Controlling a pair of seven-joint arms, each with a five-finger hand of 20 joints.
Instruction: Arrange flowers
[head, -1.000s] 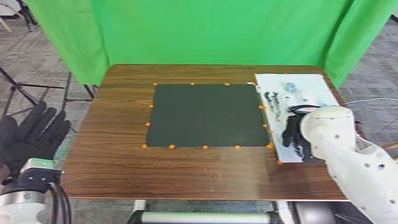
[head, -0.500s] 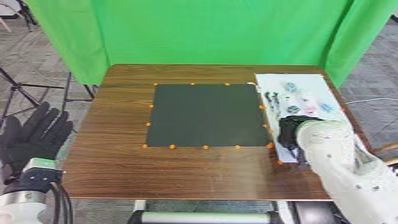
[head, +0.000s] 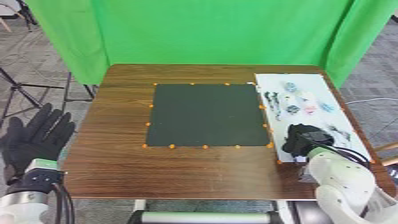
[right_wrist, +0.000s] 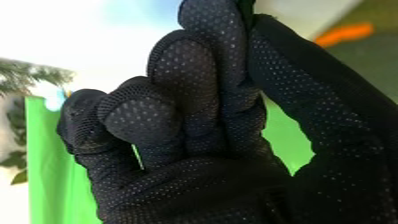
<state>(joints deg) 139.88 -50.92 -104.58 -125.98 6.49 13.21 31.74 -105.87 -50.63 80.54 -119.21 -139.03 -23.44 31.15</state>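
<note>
My right hand (head: 305, 138) is over the near part of the white board (head: 289, 124) at the table's right. In the right wrist view my right hand (right_wrist: 200, 135) has curled fingers, its thumb against the nearest finger, with no flower visible between them. On the board lie a blue flower (head: 290, 86), another bluish flower (head: 293, 108), a pink flower (head: 310, 108) and a pale blue one (head: 327, 107). Dark slender stems (head: 274, 103) lie along its left side. Green leaves (right_wrist: 16, 117) show beside the hand. My left hand (head: 35, 142) is open, off the table's left side.
A dark square mat (head: 206, 115) edged with orange markers lies mid-table, left of the board. Brown wood (head: 204, 172) borders it. A green curtain (head: 213, 32) hangs behind the table.
My right hand has moved toward the board's near end, its wrist turning, and uncovered the flowers farther up the board. The left hand has stayed where it was.
</note>
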